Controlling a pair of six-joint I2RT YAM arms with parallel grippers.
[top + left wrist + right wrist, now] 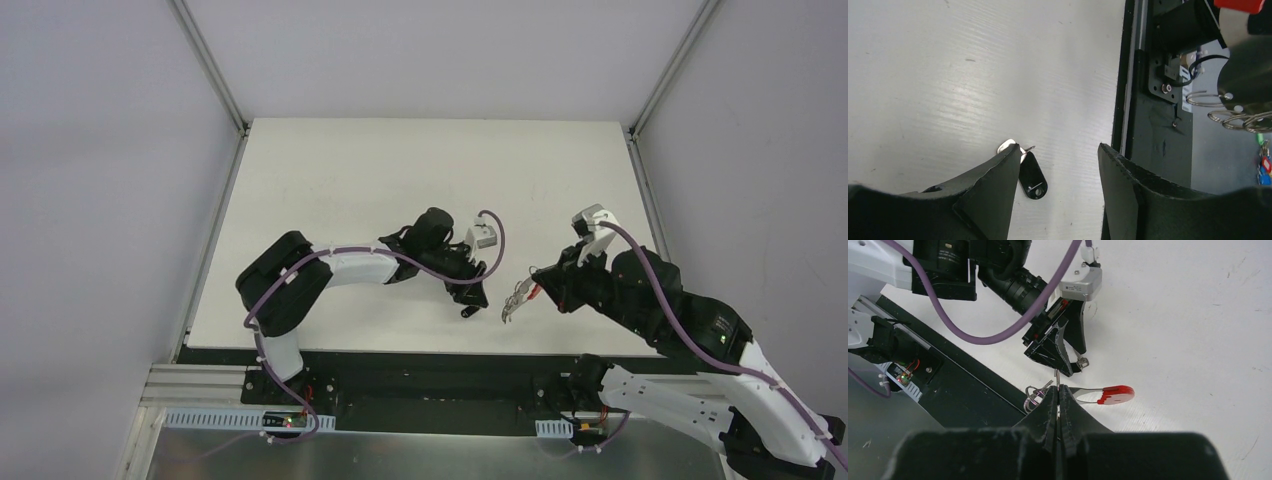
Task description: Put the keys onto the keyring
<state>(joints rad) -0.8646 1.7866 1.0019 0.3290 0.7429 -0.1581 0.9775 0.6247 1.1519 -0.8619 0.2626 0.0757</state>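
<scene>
Left end effector (1058, 148) first: it's spread wide and gripping nothing, hanging low over the white table (948, 75). One little silver key (1008, 146) lies flat on the table right at the tip of one finger. Its black oval tag (1032, 176) pokes into the gap between my fingers, and that finger partly hides it in the wrist view. Honestly can't tell if the finger touches it or just sits over it.

Meanwhile my right end effector (1058, 390) is clenched tight on the keyring (1035, 396). The thin wire is pinched between the fingertips, with the bunch of small loops sticking out one side and the red crescent (1116, 394) out the other.

From the top view, both end effectors sit near each other by the table's near edge, tips facing across a small gap.
</scene>
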